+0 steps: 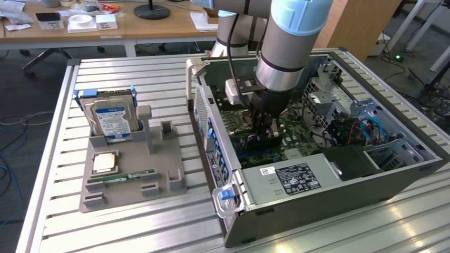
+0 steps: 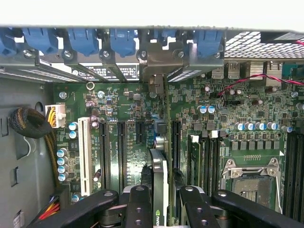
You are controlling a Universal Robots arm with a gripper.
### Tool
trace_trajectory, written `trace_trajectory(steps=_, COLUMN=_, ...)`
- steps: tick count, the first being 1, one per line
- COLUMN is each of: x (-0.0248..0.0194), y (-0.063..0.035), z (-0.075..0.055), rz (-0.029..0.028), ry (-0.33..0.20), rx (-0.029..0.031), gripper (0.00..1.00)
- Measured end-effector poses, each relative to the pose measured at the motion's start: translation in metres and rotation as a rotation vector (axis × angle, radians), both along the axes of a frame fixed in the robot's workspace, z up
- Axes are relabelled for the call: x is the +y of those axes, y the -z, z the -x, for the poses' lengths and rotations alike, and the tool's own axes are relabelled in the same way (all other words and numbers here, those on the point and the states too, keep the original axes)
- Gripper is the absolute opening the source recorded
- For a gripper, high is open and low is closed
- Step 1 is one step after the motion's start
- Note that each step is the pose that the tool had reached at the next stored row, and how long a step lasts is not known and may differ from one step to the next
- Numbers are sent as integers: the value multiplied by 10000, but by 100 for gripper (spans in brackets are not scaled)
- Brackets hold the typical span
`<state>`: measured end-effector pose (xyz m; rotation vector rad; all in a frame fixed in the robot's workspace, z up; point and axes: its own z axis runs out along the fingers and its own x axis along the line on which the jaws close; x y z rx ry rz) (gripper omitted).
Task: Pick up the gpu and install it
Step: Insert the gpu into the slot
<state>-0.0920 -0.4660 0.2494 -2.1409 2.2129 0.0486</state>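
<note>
At the exterior view's left, a grey holder (image 1: 134,176) rests on the slatted metal surface (image 1: 140,221); a hard drive (image 1: 111,118) with a blue-white label stands upright in it, and a narrow green RAM stick (image 1: 130,175) and a square processor (image 1: 105,162) lie flat on its base. To the right lies the open computer case (image 1: 316,153), its motherboard (image 2: 123,109) facing up. The arm (image 1: 288,47) reaches straight down into the case, and the hand (image 1: 262,138) hangs low over the board near the expansion slots. In the wrist view the hand (image 2: 161,202) is clenched on the gpu (image 2: 159,166), its dark fingers (image 2: 137,204) pressing the thin card from both sides. The card stands on edge over the motherboard, between two black expansion slots (image 2: 121,152), its long axis running along the slots toward the case's rear wall. Its silver end bracket (image 2: 156,61) points that way, sitting in line with the row of blue clips (image 2: 85,40). Whether the card's edge is fully seated in a slot cannot be told. Further right lies the empty processor socket (image 2: 249,183).
</note>
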Motion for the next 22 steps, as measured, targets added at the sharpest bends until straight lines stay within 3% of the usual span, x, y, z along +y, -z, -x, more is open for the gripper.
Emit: trace_trajectory(steps=22, x=0, y=10, z=11, rz=-3, ry=0, rx=0, gripper=27)
